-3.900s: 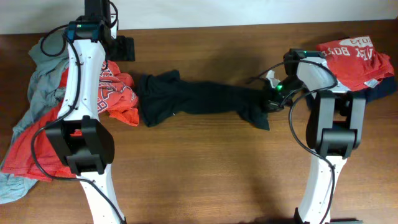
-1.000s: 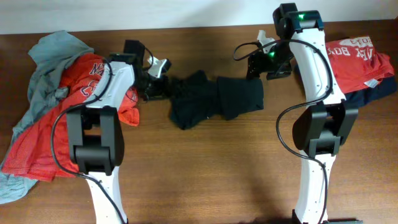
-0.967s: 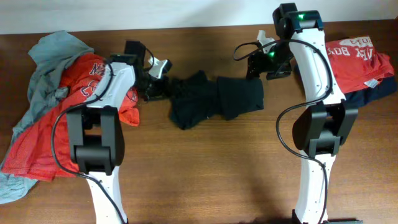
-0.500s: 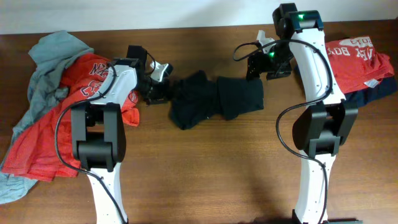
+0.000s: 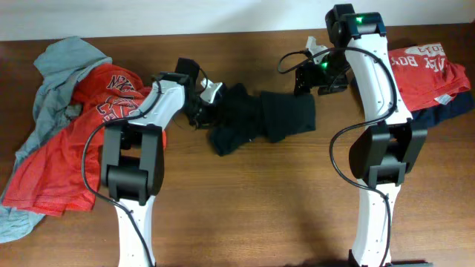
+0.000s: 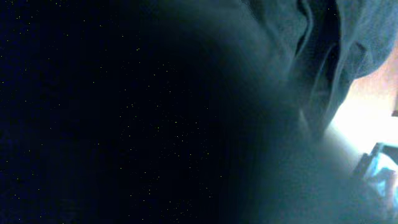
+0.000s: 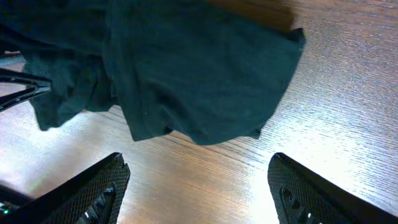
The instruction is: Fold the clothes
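Garment position: I read the dark garment (image 5: 261,119) as lying bunched on the wooden table (image 5: 245,215), roughly midway between the two arms. Its right portion lies flatter. Its left portion is crumpled into a lump.

Left arm: the left gripper (image 5: 208,104) is pressed against the left end of the dark garment. On the left wrist camera, dark cloth fills nearly the whole frame, and only a few folds show at upper right. The fingers are not visible there, and the overhead view is too coarse, so I cannot tell whether this gripper is spread or closed on cloth.

Right arm: the right gripper (image 7: 199,160) hangs above the table just beside the garment's right edge. The right wrist camera shows both fingers (image 7: 93,193) spread wide, with wood grain between them and the garment's hem beyond the fingertips. The fingers do not touch the cloth.

Other items: I see a loose pile of red and grey clothes (image 5: 59,148) at the left end of the table. A folded red shirt (image 5: 423,67) rests on a navy item (image 5: 454,107) at the right end, well apart from the dark garment.
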You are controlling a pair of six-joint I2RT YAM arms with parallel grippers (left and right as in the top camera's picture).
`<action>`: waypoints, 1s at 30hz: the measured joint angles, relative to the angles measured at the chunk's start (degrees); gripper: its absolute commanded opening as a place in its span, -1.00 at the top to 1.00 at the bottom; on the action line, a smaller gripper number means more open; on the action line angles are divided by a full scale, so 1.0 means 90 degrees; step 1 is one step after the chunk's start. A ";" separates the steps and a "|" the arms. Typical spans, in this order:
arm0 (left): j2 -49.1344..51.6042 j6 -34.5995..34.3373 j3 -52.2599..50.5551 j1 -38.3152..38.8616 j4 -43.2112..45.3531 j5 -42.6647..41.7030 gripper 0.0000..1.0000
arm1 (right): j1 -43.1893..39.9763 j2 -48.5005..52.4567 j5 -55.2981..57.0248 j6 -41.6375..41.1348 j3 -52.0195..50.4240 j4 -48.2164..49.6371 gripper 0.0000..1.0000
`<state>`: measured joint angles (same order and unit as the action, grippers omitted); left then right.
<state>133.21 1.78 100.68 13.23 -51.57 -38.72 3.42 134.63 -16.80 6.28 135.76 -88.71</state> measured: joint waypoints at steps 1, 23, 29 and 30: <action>0.0027 0.0002 0.0000 0.0002 0.0027 0.0007 0.14 | 0.0000 0.0000 0.0002 0.0010 0.0000 -0.0019 -0.51; 0.0068 0.0168 -0.0005 -0.1399 -0.0697 0.0359 1.00 | 0.0000 0.0000 0.0002 0.0189 0.0002 -0.0102 -0.52; -0.0493 0.0211 0.0005 -0.1345 -0.0843 0.0702 0.99 | 0.0000 0.0000 0.0002 0.0192 0.0002 -0.0151 -0.52; -0.0627 0.0211 0.0017 -0.1338 -0.0845 0.0729 0.99 | 0.0000 0.0000 0.0002 0.0187 0.0002 -0.0148 -0.52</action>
<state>127.57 3.68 100.84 1.19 -59.18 -32.16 3.42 134.63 -16.78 7.97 135.79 -90.04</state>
